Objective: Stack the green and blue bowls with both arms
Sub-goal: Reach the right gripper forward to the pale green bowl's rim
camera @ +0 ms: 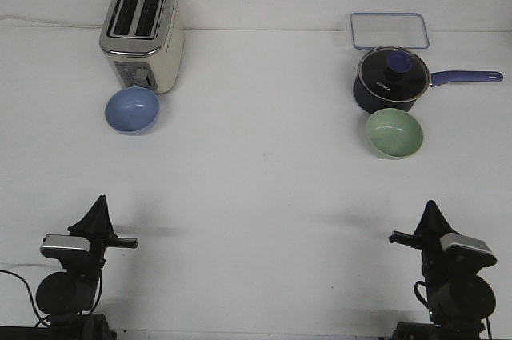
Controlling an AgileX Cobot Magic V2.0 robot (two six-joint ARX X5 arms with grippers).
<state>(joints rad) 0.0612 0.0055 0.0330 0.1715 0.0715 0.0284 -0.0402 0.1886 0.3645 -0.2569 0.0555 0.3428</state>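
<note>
Blue bowl (132,110) by toaster (142,34), green bowl (394,133) by saucepan (389,79), well apart. Nothing stacked. Left gripper (99,212), right gripper (433,217) parked, empty; jaw opening unclear.

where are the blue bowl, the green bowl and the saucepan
blue bowl (133,110), front view, inside of the bowl
green bowl (394,132), front view, inside of the bowl
saucepan (390,78), front view, glass lid

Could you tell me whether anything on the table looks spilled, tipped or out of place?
Nothing stands out. The blue bowl and green bowl both sit upright and empty, and the saucepan has its lid on.
</note>
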